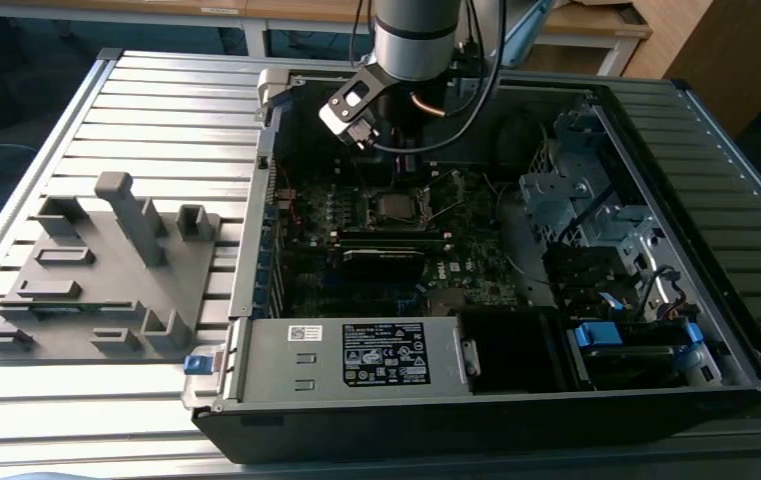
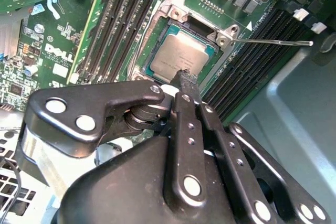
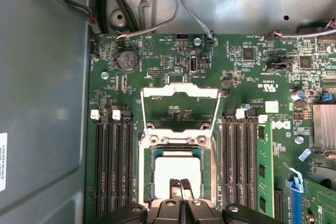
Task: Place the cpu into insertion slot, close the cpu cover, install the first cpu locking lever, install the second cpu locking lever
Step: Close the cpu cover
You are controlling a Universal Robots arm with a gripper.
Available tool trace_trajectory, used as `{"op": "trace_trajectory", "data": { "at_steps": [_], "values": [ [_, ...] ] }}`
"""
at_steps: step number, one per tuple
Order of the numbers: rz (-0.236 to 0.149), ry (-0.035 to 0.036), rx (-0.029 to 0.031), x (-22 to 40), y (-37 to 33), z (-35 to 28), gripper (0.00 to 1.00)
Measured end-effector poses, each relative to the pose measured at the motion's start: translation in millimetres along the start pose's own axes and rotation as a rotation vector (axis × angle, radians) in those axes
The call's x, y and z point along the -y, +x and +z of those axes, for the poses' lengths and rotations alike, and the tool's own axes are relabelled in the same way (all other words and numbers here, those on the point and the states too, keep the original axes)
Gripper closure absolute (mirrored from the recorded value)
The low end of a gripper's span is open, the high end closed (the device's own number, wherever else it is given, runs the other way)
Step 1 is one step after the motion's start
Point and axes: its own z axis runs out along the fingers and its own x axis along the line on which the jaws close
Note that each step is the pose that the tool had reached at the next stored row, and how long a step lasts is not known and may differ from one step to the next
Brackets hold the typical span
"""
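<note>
My end effector (image 2: 187, 77) is closed: two slim black metal fingers, bolted and matte, are pressed together with nothing between them. Their narrow tips hover at the edge of the cpu (image 2: 181, 59). I cannot tell whether they touch it.

The cpu lies flat in its socket, a square chip with a dull silver-grey top. In the first wrist view the cpu (image 3: 178, 174) glares almost white, and my end effector (image 3: 180, 183) cuts across its near edge.

The cpu cover (image 3: 181, 92) is open. It is a thin, shiny metal frame laid back on the green motherboard (image 3: 247, 87), and the board shows through its window. Long black memory slots (image 3: 113, 166) run along both sides of the socket. A thin wire lever (image 2: 273, 41) sticks out beside the socket, straight and bright.

In the exterior view my arm (image 1: 416, 35), a smooth grey cylinder, reaches steeply down into the open black computer case (image 1: 487, 430), which lies on a ribbed metal bench (image 1: 153, 100). There my wrist hardware hides the fingers, and my own linkage blocks much of the second wrist view.
</note>
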Motion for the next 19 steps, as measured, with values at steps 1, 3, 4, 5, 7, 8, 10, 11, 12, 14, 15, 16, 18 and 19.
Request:
{"op": "trace_trajectory", "data": {
  "at_steps": [1, 3, 4, 5, 7, 8, 10, 11, 12, 14, 15, 16, 18, 19],
  "values": [
    [0.000, 0.0000, 0.0000, 0.0, 0.0, -0.5, 0.89],
    [0.000, 0.0000, -0.0001, -0.1, 0.0, -1.9, 0.89],
    [0.000, 0.0000, 0.0000, -0.1, 0.1, -2.7, 0.89],
    [0.000, 0.0000, 0.0000, -0.2, 0.1, -3.5, 0.89],
    [0.000, 0.0001, 0.0000, -0.3, 0.1, -5.3, 0.89],
    [0.000, 0.0000, 0.0000, -0.4, 0.1, -6.3, 0.89],
    [0.000, 0.0000, 0.0001, -0.5, 0.2, -8.6, 0.89],
    [0.000, 0.0000, 0.0000, -0.5, 0.2, -9.7, 0.89],
    [0.000, 0.0000, 0.0000, -0.6, 0.2, -11.0, 0.89],
    [0.000, 0.0000, 0.0000, -0.7, 0.3, -13.1, 0.89],
    [0.000, 0.0000, 0.0001, -0.8, 0.3, -14.2, 0.89],
    [0.000, 0.0001, 0.0001, -0.9, 0.3, -15.2, 0.89],
    [0.000, 0.0000, 0.0000, -1.0, 0.4, -17.2, 0.89],
    [0.000, 0.0000, 0.0000, -1.0, 0.4, -17.9, 0.89]
  ]
}}
